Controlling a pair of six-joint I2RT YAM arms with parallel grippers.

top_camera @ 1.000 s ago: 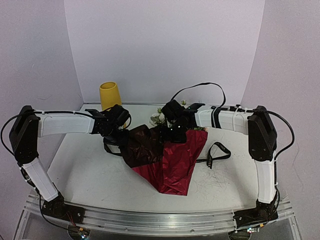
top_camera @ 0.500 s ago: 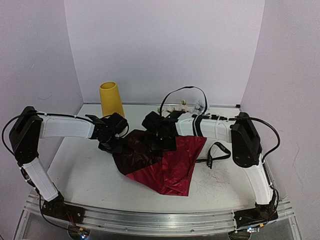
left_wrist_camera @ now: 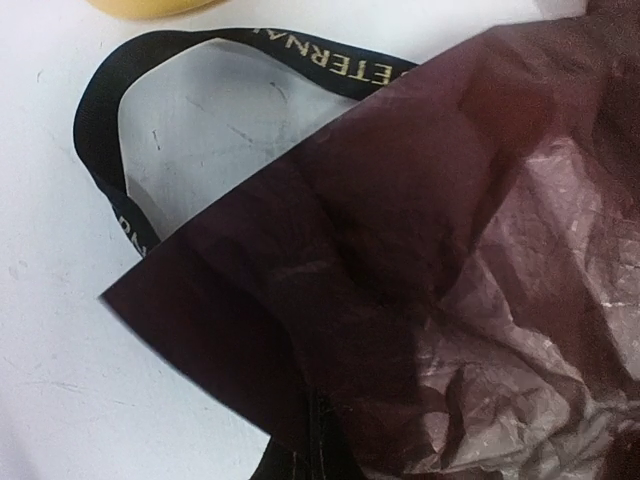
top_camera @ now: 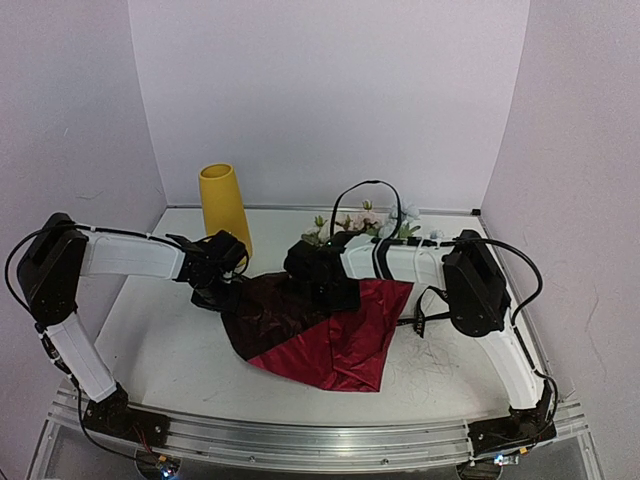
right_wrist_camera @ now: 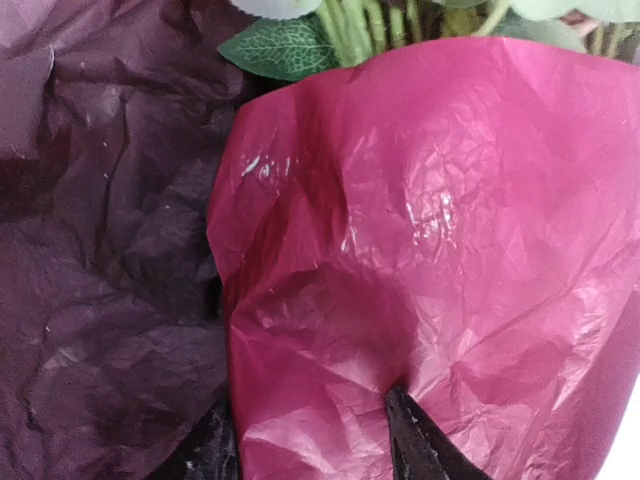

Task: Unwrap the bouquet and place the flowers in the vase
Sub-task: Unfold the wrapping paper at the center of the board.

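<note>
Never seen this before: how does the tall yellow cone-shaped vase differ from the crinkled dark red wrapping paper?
The tall yellow vase stands upright and smooth; the crinkled dark red wrapping paper lies spread out and creased. The vase is far back, the paper central. Both rest on the white table.

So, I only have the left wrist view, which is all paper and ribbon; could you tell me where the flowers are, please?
Observer: The flowers lie far back, right of centre, stems tucked under the paper.
Operator: Thank you; is the vase upright?
Observer: Yes, the vase stands upright at the far left.
Operator: And the right gripper?
Observer: Its jaws stand apart over the paper's red edge, near the stems.
</note>
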